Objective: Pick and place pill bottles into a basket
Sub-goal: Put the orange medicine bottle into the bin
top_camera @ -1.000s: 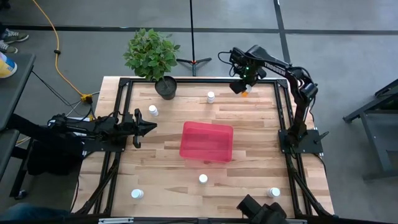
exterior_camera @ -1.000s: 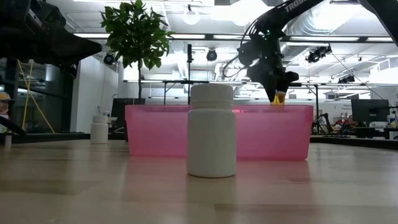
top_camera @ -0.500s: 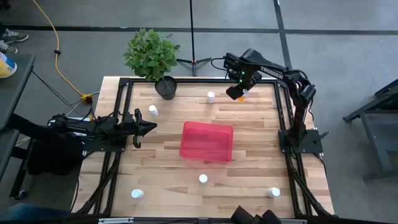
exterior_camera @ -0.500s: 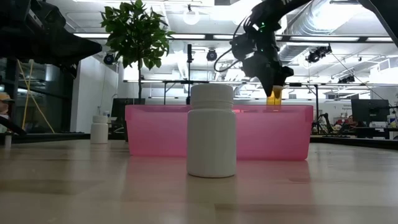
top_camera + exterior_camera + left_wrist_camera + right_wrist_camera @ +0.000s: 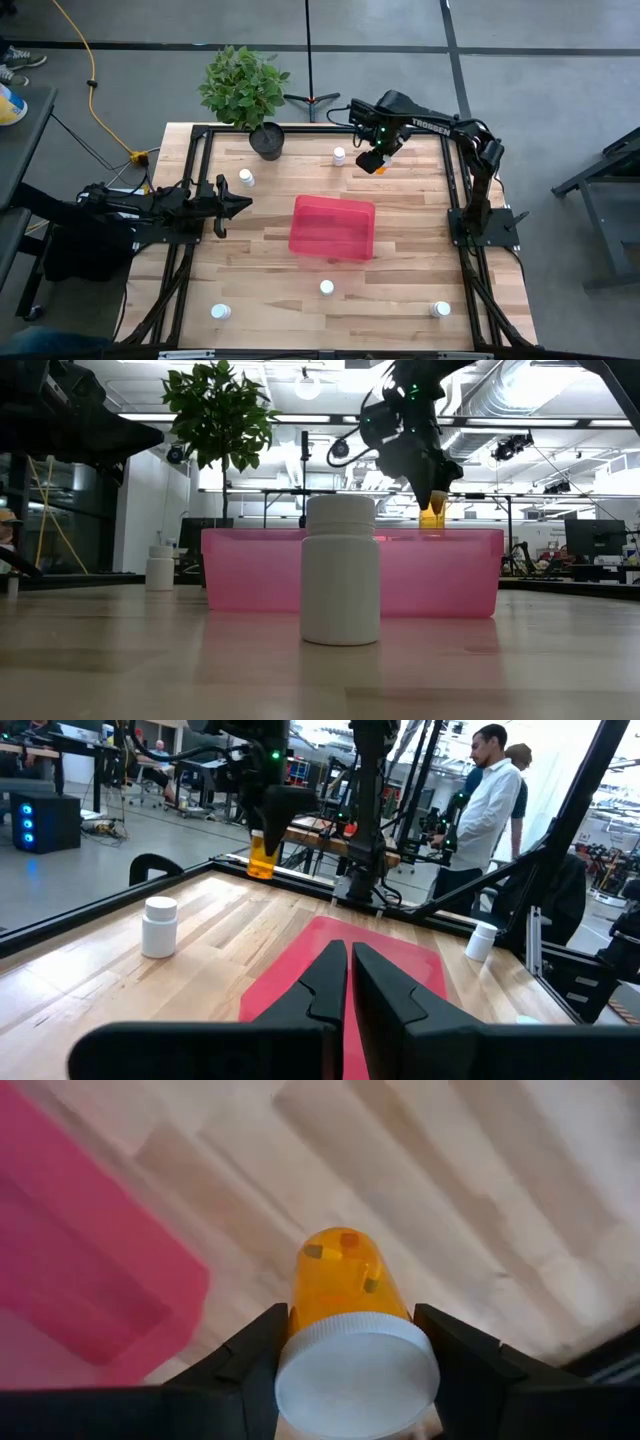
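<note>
Six pill bottles (image 5: pixel 326 288) (one orange (image 5: pixel 378 166)), one basket (image 5: pixel 333 228), one plant (image 5: pixel 243 86).

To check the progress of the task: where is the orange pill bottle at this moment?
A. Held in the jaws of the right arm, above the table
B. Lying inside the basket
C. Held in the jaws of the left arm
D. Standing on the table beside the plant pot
A: the right gripper is clamped on the orange pill bottle, which hangs above bare wood, outside the basket.
</note>
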{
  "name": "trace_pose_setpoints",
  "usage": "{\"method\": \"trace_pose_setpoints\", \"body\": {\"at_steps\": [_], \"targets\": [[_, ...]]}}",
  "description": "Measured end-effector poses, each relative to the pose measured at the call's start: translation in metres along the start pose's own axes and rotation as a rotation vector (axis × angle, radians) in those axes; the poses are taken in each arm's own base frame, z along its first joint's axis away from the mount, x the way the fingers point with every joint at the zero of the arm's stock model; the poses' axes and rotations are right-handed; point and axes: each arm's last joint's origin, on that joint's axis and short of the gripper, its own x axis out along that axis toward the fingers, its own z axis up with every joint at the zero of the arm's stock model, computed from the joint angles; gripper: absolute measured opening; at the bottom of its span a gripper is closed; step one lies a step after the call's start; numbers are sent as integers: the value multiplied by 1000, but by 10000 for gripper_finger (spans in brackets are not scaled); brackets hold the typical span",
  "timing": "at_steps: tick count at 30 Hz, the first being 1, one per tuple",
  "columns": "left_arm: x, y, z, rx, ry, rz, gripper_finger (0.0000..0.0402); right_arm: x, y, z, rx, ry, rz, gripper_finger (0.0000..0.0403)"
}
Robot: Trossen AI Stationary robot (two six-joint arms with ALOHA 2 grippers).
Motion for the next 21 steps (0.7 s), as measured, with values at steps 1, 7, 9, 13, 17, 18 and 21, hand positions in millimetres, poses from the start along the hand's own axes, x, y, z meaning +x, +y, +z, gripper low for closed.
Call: {"method": "trace_pose_setpoints", "body": {"at_steps": [1,7,9,13,17,18,21], "targets": [[0,0,0,0,0,0,58,0,3,-1,-1,1,4,189],[0,0,0,0,-1,4,58,2,24,-7,-43,4,-4,196],[0,0,0,0,-1,4,58,2,31,-9,-56,5,-2,196],[0,0,0,0,0,3,58,3,43,-14,-83,11,4,189],[0,0,0,0,-1,3,58,4,53,-18,-98,11,2,190],[0,0,0,0,-1,3,58,4,55,-19,-100,11,1,193],[0,0,0,0,-1,3,58,5,61,-21,-111,11,3,198]]}}
